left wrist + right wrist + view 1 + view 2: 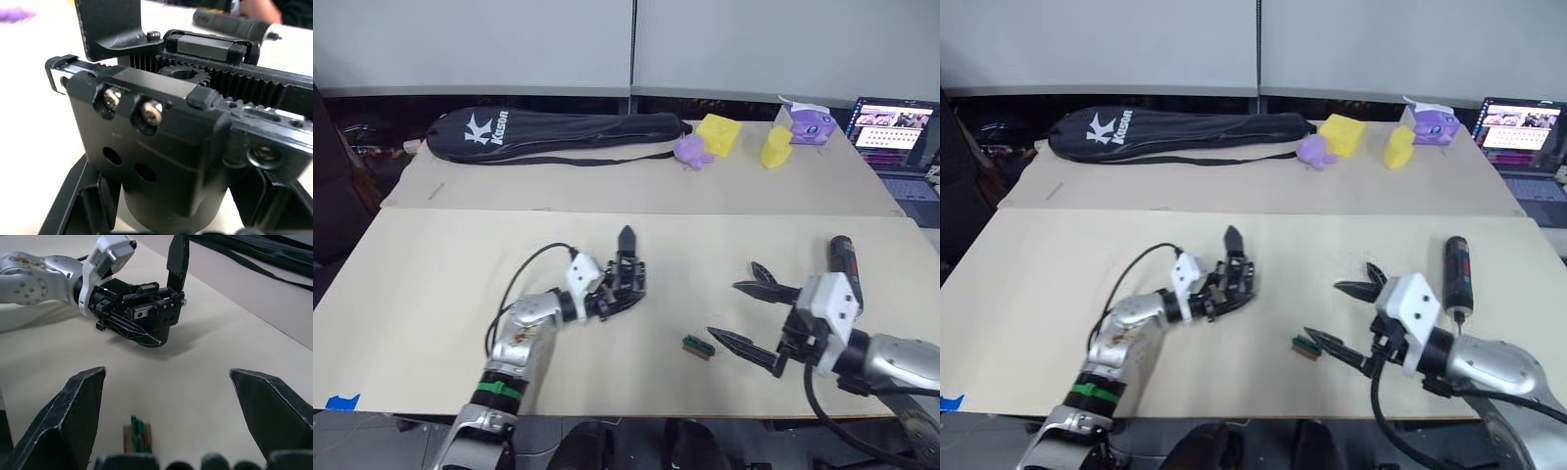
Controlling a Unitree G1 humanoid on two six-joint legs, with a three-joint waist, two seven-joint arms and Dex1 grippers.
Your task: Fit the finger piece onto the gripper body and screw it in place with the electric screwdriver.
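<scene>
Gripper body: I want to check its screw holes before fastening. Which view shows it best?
The left wrist view: the gripper body is close up, with two screws, two empty holes and the gear rack plain. The right wrist view shows it whole, held in the left tool, its finger upright. The eye views show it small.

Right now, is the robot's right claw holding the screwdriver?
No. The right gripper is open and empty, and the electric screwdriver lies on the table beside it.
</scene>
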